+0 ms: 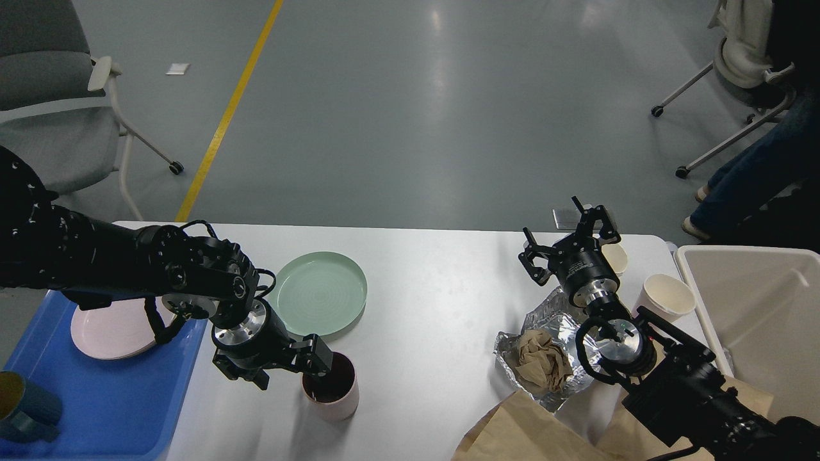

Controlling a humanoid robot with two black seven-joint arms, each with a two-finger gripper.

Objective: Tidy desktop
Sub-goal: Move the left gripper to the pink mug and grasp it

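Note:
The white desktop point(435, 301) holds a green plate point(318, 292) and a pink cup point(331, 385) at the front left. My left gripper point(291, 371) is open at the cup's left side, with one fingertip point(320, 362) at the cup's rim; I cannot tell whether it touches. My right gripper point(567, 238) is open and empty, raised above the back right of the desktop. Crumpled foil point(544, 320) with a brown paper wad point(541, 365) lies below it. Two paper cups point(669, 296) stand at the right edge, the far one partly hidden by my gripper.
A blue tray point(109, 410) at the left holds a pink plate point(112, 330) and a dark blue cup point(25, 410). A beige bin point(756, 320) stands at the right. A brown paper bag point(512, 432) lies at the front edge. Chairs and a person's legs are beyond the table.

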